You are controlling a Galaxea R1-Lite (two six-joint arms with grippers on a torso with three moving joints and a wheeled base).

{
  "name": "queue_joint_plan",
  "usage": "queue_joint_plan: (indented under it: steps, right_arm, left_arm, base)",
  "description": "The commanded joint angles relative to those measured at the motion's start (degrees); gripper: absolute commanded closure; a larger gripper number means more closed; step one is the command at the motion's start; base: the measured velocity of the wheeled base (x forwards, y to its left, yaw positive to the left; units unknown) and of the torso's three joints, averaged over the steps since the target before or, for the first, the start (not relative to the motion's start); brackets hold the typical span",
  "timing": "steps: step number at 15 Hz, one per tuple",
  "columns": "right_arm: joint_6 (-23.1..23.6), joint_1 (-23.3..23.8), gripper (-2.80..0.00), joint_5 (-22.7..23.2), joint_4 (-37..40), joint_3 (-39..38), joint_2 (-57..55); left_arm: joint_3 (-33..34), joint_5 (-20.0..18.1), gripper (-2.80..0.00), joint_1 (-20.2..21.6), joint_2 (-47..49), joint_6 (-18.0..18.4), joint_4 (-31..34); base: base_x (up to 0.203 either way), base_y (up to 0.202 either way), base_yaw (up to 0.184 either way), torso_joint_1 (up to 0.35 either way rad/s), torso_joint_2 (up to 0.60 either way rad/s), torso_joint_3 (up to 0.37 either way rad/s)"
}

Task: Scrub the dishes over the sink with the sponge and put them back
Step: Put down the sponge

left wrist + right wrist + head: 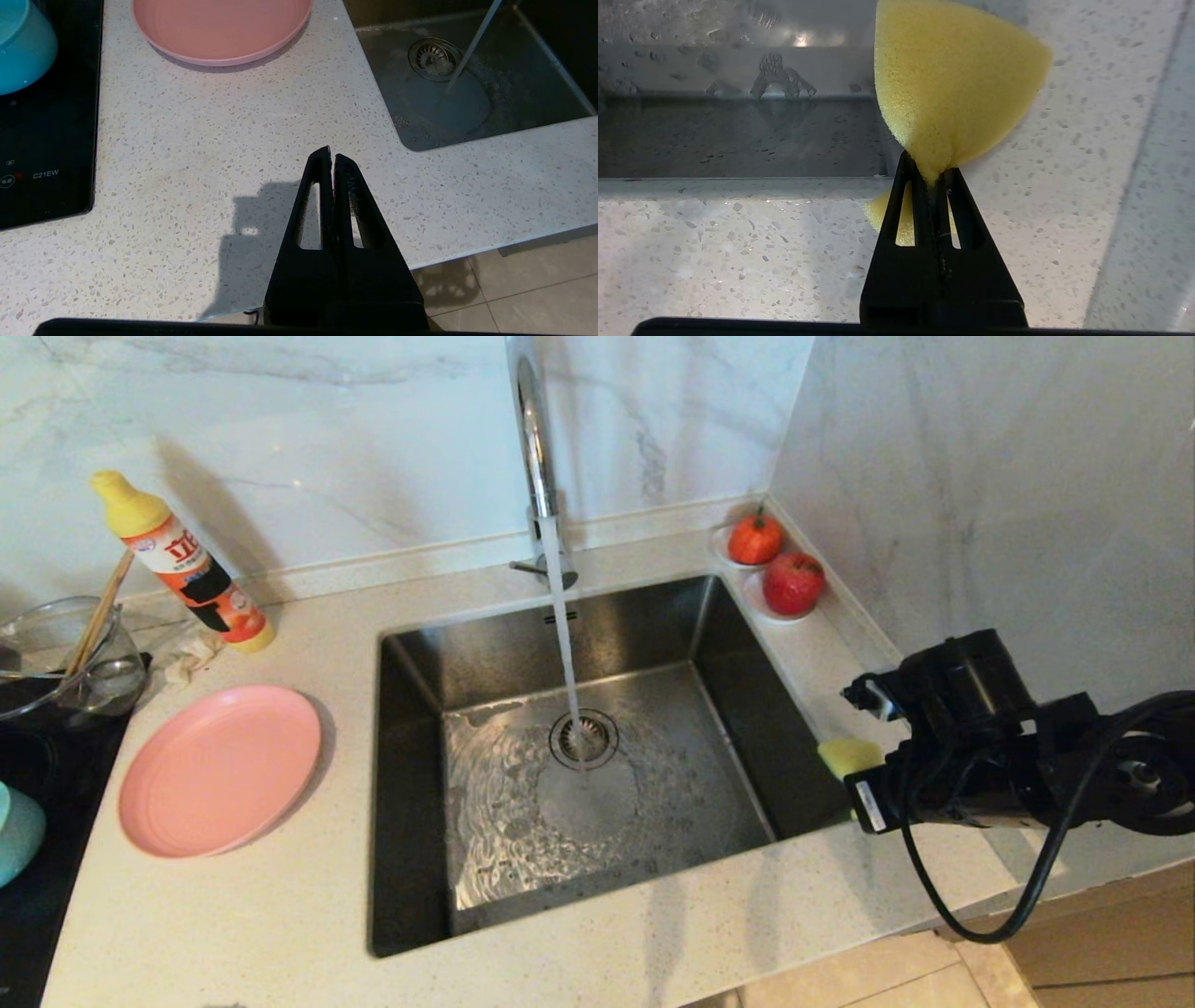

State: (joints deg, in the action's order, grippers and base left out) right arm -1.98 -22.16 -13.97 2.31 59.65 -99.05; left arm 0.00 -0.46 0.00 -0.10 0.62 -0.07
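My right gripper (930, 170) is shut on the yellow sponge (952, 84), squeezing it to a pinch; it hangs over the counter at the sink's right rim (845, 754). The steel sink (597, 775) has water running from the chrome tap (534, 439) onto its drain. The pink plate (219, 770) lies flat on the counter left of the sink. The teal bowl (17, 833) sits on the black cooktop at the far left edge. My left gripper (331, 156) is shut and empty, parked above the counter's front edge, near the plate (219, 28) and bowl (23, 44).
A detergent bottle (182, 565) leans by the back wall. A clear glass bowl with chopsticks (70, 653) stands on the cooktop (37, 915). Two red fruits (775, 565) sit on saucers at the back right corner. The marble wall rises close on the right.
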Motion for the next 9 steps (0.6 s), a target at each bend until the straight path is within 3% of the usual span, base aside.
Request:
queue_joint_plan:
  steps: [1, 9]
  right_arm:
    - [-0.04, -0.25, 0.0, -0.09, 0.06, 0.03, -0.7]
    - [0.05, -0.15, 0.0, -0.36, 0.11, -0.1, -0.87]
  left_arm:
    - [0.0, 0.02, 0.0, 0.07, 0.01, -0.01, -0.01]
    - [0.0, 0.02, 0.0, 0.09, 0.01, -0.01, -0.01]
  base:
    - [0.0, 0.0, 0.0, 0.0, 0.0, 0.0]
    - [0.0, 0.0, 0.0, 0.0, 0.0, 0.0]
